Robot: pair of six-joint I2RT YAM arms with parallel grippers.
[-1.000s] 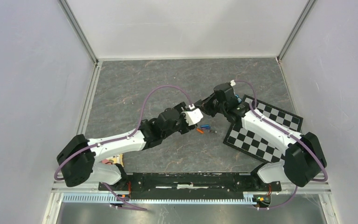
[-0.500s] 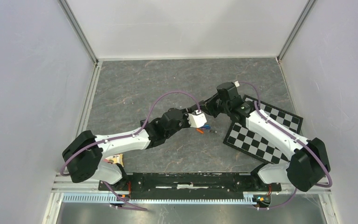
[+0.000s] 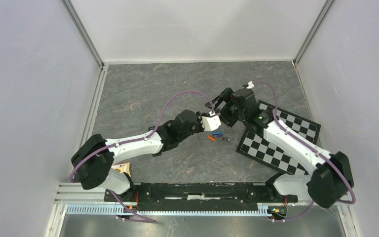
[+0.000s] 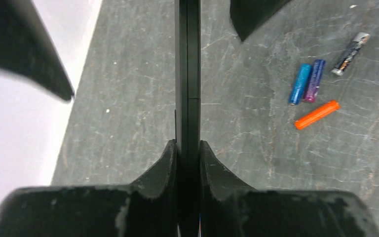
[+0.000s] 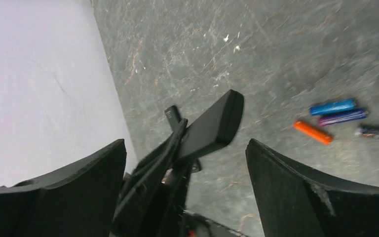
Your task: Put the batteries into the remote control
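Observation:
The remote control (image 4: 187, 74) is a thin black slab, seen edge-on in the left wrist view. My left gripper (image 4: 188, 148) is shut on its near end and holds it above the table. In the right wrist view the remote (image 5: 212, 126) pokes up between the wide fingers of my right gripper (image 5: 185, 148), which is open and touches nothing. The batteries lie loose on the grey table to the right: a blue one (image 4: 300, 83), a purple one (image 4: 314, 80), an orange one (image 4: 317, 114) and a dark silver-ended one (image 4: 350, 47). From above, both grippers meet just behind the batteries (image 3: 217, 135).
A black-and-white checkerboard (image 3: 276, 140) lies on the table's right, under the right arm. White walls close in the back and sides. A small yellowish object (image 3: 122, 169) sits by the left arm's base.
My left gripper moved right and closed on the remote. My right gripper then opened and let go of it, shifting slightly right.

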